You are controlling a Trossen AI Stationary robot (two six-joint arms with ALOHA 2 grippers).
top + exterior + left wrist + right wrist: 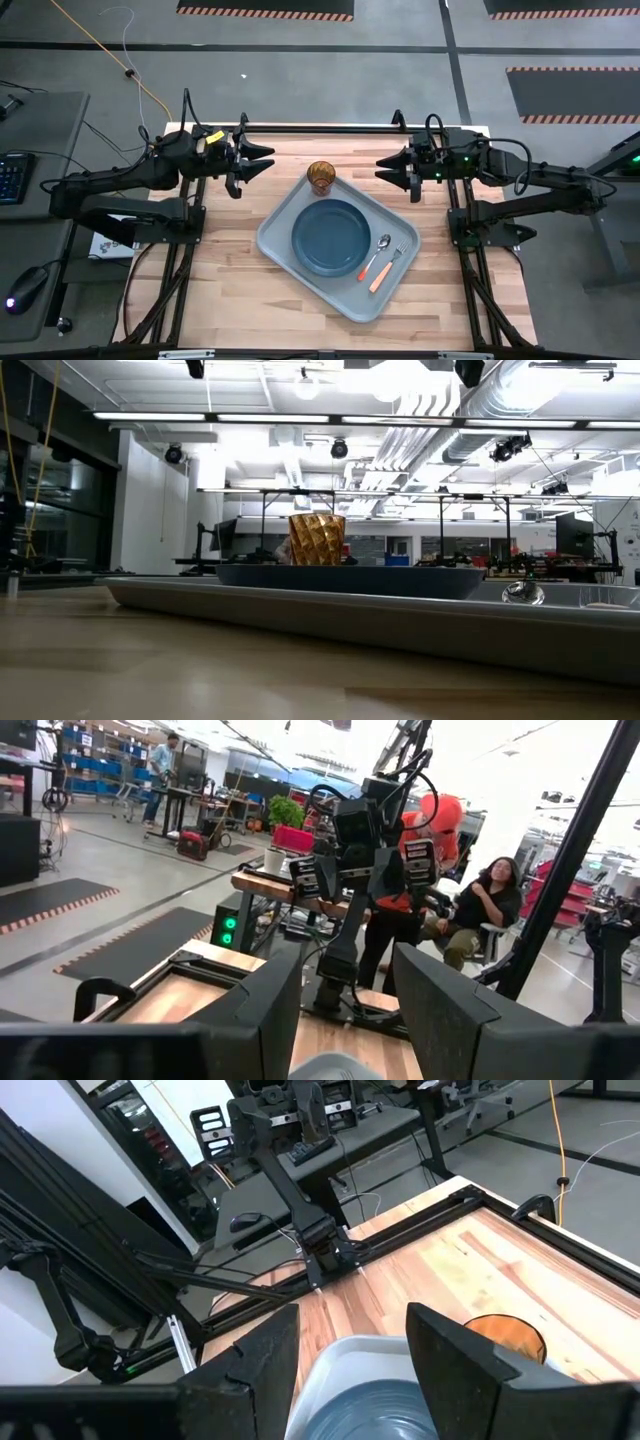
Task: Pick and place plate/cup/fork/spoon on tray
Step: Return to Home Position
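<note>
Low view: fork (384, 274) & spoon (523, 592) handle behind tray (300, 612) lip; tray's R end off-frame.

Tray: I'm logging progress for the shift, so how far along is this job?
Done: the plate, spoon and fork lie on the tray, the cup at its far corner. In hand: nothing; the left gripper and right gripper are open and empty near the table's far edge. Left: seemingly nothing to place.

Grey-blue tray (275, 243) on a pale, plank-striped wooden table (230, 290); dark teal plate (331, 237); amber cup (321, 177) — diamond-faceted pattern. Spoon (374, 257): silver, red-orange handle. Fork (385, 272): silver, peach handle. Floor mats (265, 5) — black, orange-striped edges.
</note>
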